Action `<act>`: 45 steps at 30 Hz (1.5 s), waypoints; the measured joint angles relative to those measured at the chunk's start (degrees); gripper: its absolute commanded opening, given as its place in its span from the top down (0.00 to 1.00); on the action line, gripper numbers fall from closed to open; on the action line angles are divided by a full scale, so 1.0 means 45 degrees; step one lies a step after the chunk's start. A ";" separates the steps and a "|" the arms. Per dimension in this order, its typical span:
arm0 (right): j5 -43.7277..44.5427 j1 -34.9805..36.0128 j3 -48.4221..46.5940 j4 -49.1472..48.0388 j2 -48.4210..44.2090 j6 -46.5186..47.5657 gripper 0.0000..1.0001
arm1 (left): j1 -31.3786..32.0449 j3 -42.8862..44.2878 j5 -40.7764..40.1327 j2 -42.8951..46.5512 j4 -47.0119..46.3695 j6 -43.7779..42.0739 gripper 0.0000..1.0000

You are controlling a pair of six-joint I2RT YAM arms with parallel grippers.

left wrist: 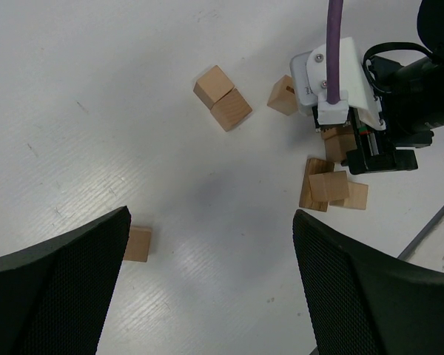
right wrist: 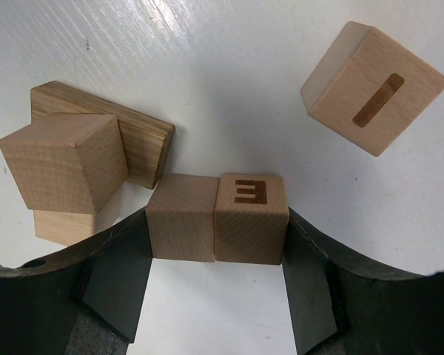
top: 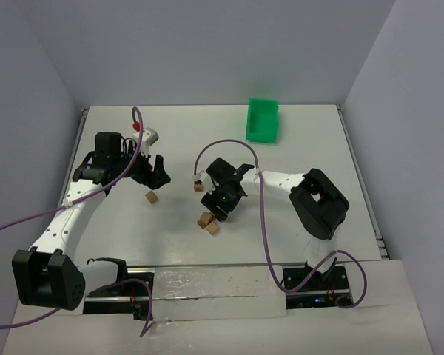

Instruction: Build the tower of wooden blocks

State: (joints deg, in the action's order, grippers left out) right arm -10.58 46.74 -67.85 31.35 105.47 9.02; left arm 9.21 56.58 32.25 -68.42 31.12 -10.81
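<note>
My right gripper (right wrist: pixel 216 244) is shut on two wood blocks side by side, a plain one (right wrist: pixel 181 218) and one marked with an E (right wrist: pixel 251 218), both resting on the table. A cube with a bar mark (right wrist: pixel 374 85) lies beyond them to the right. To the left, a tilted cube (right wrist: pixel 63 159) rests on a flat wooden piece (right wrist: pixel 144 137). My left gripper (left wrist: pixel 211 281) hangs open over bare table, with a lone cube (left wrist: pixel 138 244) beside its left finger. A pair of cubes (left wrist: pixel 222 98) lies farther off. No tower is in view.
A green bin (top: pixel 263 120) stands at the back of the white table (top: pixel 318 140). The right gripper (top: pixel 223 205) sits mid-table among loose cubes (top: pixel 213 228). The left gripper (top: pixel 154 171) is to its left, above a single cube (top: pixel 152 197). Purple cables trail from both arms.
</note>
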 measured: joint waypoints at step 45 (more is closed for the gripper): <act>-0.1396 -0.1761 -1.3880 0.8407 0.5747 1.0391 0.96 | -0.3465 0.0947 0.4259 -0.0209 -0.0296 0.1288 0.01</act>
State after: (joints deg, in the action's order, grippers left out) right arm -16.86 38.82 -130.32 69.18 131.33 55.78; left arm -6.39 60.84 51.41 -69.36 29.79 -5.01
